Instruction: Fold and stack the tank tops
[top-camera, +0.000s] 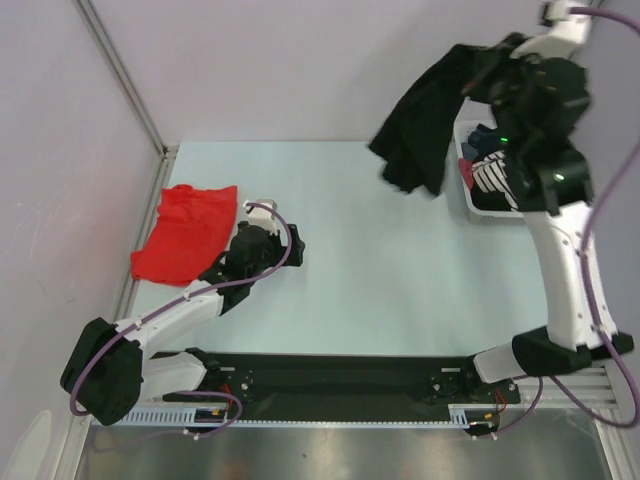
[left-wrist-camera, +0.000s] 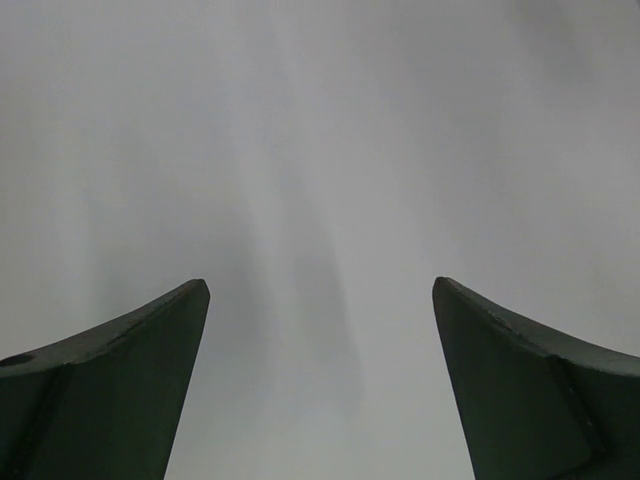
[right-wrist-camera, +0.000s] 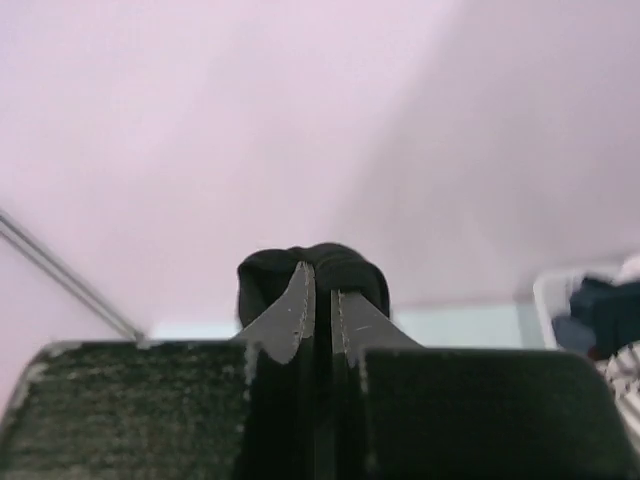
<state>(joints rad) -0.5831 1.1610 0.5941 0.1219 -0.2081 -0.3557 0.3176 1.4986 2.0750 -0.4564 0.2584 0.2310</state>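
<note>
Right gripper (right-wrist-camera: 320, 285) mostly blocks black tank top (right-wrist-camera: 352, 266) from its camera.

I can read no text, label, brand, number or sign: none on the red tank top (top-camera: 185, 235), black tank top (top-camera: 420, 125), basket (top-camera: 466, 192) or table (top-camera: 380, 275).

first tank top (top-camera: 185, 235): table (top-camera: 400, 290) left | second tank top (top-camera: 420, 125): aloft, left of basket (top-camera: 467, 197)

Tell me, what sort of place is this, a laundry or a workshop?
Probably a robot test lab: a left arm and right arm fixed at a pale table, plain walls close round it, plus a red top, black top and white basket of clothes.
</note>
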